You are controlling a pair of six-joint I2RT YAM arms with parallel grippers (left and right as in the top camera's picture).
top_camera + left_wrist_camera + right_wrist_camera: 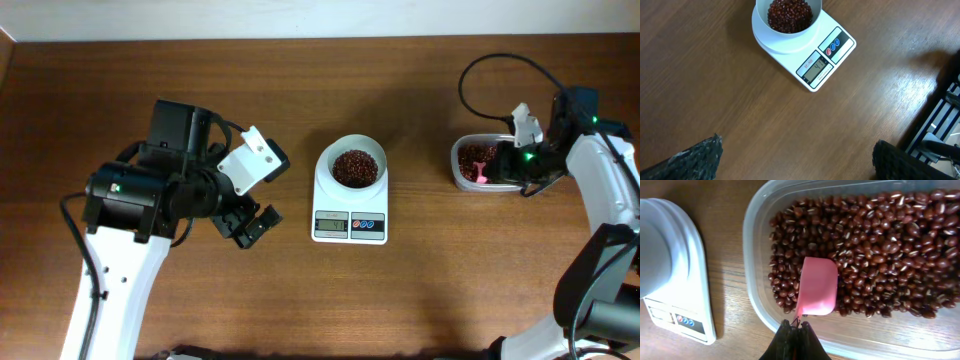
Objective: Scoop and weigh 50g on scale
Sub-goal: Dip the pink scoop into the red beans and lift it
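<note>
The right pincer [796, 328] is pinched tight on the thin handle of a pink scoop [817, 292]. The scoop's bowl lies on the dark red-brown beans [880, 245] inside a clear plastic tub [752, 255]; whether it carries any beans cannot be told. The tub sits towards the right edge of the desk [120, 70]. The scale [350, 215] is left of the tub and apart from it, about midway between the desk's left and right edges. Its display and its red and blue buttons face the front edge. A round white bowl [350, 148] rests on the scale's platform and holds a heap of beans [354, 167]. The digits on the display read 41. The left pincer [797, 142] hangs over bare wood towards the left of the desk, just beside the scale. Its fingers [700, 155] are spread wide and hold nothing.
</note>
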